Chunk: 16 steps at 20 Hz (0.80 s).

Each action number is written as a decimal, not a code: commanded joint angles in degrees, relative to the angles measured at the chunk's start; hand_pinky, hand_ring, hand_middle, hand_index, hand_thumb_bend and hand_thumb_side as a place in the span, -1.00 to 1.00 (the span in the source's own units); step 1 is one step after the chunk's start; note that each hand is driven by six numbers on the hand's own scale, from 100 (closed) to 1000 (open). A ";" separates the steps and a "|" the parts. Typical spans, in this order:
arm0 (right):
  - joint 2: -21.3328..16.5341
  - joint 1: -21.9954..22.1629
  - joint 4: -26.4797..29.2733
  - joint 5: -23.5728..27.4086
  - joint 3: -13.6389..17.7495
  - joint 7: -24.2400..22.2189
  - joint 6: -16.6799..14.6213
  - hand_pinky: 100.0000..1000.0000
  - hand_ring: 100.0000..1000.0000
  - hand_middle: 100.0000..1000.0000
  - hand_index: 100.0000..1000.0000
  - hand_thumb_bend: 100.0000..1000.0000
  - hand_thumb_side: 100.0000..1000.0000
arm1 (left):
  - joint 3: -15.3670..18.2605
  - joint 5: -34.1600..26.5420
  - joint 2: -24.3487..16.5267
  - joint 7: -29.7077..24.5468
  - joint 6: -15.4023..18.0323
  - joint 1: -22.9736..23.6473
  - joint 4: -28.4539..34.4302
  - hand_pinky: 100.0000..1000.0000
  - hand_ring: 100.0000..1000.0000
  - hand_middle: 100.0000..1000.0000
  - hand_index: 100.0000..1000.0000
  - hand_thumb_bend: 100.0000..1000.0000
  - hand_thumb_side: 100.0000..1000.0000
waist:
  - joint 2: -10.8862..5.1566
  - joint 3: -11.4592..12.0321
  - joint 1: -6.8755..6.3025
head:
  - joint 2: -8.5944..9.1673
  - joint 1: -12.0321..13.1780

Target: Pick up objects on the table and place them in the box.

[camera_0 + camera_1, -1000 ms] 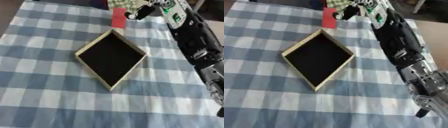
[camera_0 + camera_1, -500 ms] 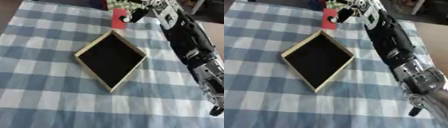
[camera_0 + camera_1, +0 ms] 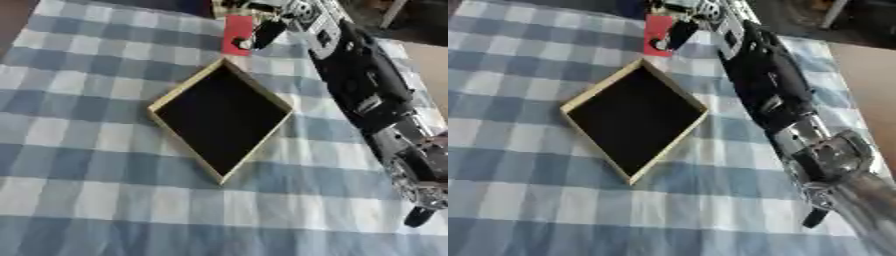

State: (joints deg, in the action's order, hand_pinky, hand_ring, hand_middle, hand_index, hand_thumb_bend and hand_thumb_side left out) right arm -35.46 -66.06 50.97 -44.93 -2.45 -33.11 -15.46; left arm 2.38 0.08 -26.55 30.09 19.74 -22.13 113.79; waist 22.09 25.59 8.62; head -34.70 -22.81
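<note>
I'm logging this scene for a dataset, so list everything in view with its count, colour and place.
box: one, pale wooden rim with black inside, mid-table, turned like a diamond, nothing in it.
red object: one, red, flat and rectangular, on the cloth just beyond the box's far corner.
tablecloth: one, blue and white check, covering the table.
right arm: one, black with silver joints, reaching from the lower right to the far edge.
right robot hand: one, black and pale, at the red object's right side; a dark finger touches or overlaps it, grip unclear.
left robot hand: not in view.
</note>
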 commanded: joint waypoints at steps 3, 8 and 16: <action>-2.25 -1.52 -0.51 -0.16 0.55 -0.97 -1.46 0.89 0.93 0.80 0.90 -0.61 -0.87 | 0.50 0.66 -0.64 0.11 -0.31 -0.27 0.80 0.57 0.71 0.59 0.46 -0.96 0.57 | -0.86 0.02 -0.03 | -0.14 1.24; -3.22 -1.96 0.43 0.24 1.34 0.13 -1.16 0.89 0.92 0.80 0.90 -0.60 -0.87 | 0.45 0.75 -0.41 0.07 -0.52 -0.13 0.80 0.57 0.70 0.59 0.45 -0.96 0.58 | -0.68 0.10 0.30 | 0.25 1.56; -4.57 -2.45 1.76 -0.66 2.10 3.24 1.53 0.91 0.94 0.82 0.91 -0.60 -0.85 | 0.35 0.88 -0.25 -0.02 -0.77 -0.10 0.80 0.57 0.70 0.59 0.44 -0.95 0.58 | -0.43 0.13 0.66 | 1.08 1.50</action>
State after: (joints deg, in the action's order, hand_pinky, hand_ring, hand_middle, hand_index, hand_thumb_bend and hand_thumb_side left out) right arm -37.79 -67.08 51.64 -45.18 -1.02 -30.38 -14.33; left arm 2.38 0.59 -26.10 30.11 19.14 -21.75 113.79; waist 22.71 25.67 9.79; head -34.43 -21.29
